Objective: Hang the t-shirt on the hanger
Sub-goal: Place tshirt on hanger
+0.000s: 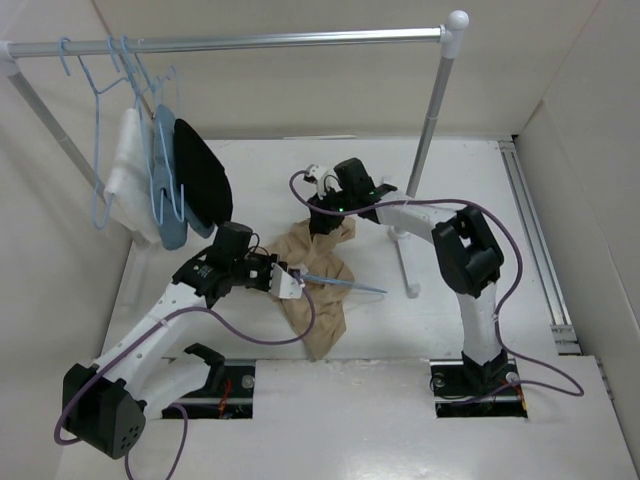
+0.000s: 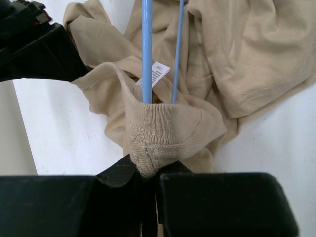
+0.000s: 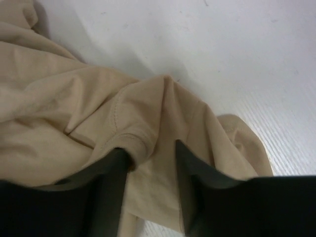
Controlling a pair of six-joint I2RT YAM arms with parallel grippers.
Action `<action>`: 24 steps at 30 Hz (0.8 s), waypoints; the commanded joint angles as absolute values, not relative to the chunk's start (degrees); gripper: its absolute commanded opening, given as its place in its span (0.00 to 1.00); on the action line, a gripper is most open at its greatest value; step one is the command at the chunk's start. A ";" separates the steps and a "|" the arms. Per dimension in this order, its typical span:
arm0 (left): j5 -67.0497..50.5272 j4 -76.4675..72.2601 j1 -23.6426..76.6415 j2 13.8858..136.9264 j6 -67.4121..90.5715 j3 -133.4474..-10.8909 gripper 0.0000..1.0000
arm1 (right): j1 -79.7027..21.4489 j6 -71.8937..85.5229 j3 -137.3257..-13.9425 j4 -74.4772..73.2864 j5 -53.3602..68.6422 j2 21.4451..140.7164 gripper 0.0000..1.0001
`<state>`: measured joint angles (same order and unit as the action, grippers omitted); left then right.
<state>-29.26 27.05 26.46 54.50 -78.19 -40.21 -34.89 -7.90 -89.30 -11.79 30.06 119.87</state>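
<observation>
The tan t-shirt lies crumpled at the centre of the white table. The blue wire hanger enters its collar opening beside the white label. The left gripper, centre-left, is clamped on the ribbed collar. The right gripper, above centre, straddles a shirt fold with its jaws parted; whether it pinches the cloth cannot be told. At upper left, other garments hang from a rail.

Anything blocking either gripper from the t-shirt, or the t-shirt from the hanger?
Nothing visible. The left gripper is shut on the t-shirt at its neckband, and the hanger wires run into the neck opening. The right gripper sits open astride a fold of it.
</observation>
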 commanded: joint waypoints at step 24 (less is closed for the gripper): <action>-29.89 22.25 16.17 49.04 -60.67 -45.26 0.00 | -22.32 -3.69 -63.73 -15.38 17.23 92.47 0.00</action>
